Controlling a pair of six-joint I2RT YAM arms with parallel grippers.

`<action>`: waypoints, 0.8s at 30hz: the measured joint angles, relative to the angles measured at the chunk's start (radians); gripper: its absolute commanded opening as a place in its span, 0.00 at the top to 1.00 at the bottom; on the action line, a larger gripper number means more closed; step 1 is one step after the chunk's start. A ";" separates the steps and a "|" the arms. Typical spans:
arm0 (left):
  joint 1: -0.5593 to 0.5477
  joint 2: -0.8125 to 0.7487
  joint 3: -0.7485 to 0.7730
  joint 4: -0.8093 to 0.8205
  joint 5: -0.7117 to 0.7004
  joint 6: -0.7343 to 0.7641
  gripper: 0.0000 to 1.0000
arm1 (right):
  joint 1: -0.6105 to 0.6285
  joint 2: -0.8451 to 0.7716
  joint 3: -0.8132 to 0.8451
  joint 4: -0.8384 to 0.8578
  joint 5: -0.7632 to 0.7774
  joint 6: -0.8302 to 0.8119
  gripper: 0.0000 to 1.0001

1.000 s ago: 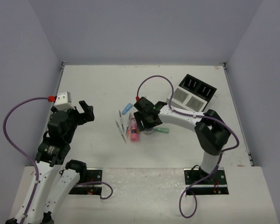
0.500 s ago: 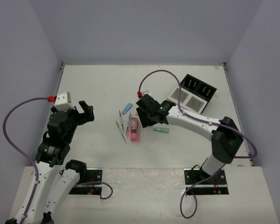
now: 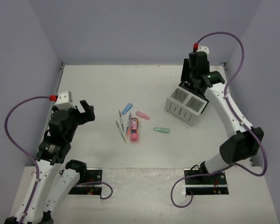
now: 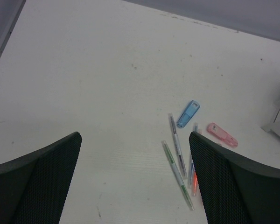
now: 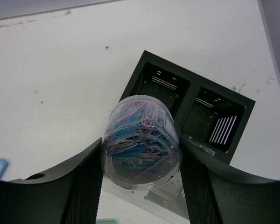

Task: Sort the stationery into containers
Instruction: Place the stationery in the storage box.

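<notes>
Right claw (image 5: 141,156) pinching clear round tub of coloured paper clips (image 5: 141,135) over black two-cell organizer half (image 5: 190,95). Step: placing; next, lower into a cell and release. Left claw (image 4: 134,137) spread.

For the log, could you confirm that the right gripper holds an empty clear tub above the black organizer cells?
Not empty: the right wrist view shows the clear tub, held by the right gripper above the black organizer cells, full of coloured paper clips.

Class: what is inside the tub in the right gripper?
Pink, blue and purple paper clips fill the tub. It hides part of the black cell behind it, so that cell's contents cannot be fully seen.
</notes>
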 measured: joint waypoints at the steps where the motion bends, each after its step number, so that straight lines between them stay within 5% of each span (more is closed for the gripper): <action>1: 0.000 0.005 0.000 0.000 0.000 0.000 0.00 | -0.023 0.035 0.012 0.000 0.001 -0.004 0.77; 13: -0.007 0.021 0.000 0.000 0.001 0.000 0.00 | -0.137 0.356 0.143 0.015 -0.023 -0.026 0.59; 17: -0.007 0.027 0.000 0.000 0.003 0.000 0.00 | -0.136 0.368 0.137 0.018 -0.057 -0.024 0.40; 21: -0.007 0.033 0.000 0.000 0.006 0.000 0.00 | -0.135 0.368 0.136 0.018 -0.059 -0.021 0.04; 24: -0.007 0.039 0.000 0.000 0.008 0.000 0.00 | -0.135 0.368 0.136 0.018 -0.060 -0.014 0.01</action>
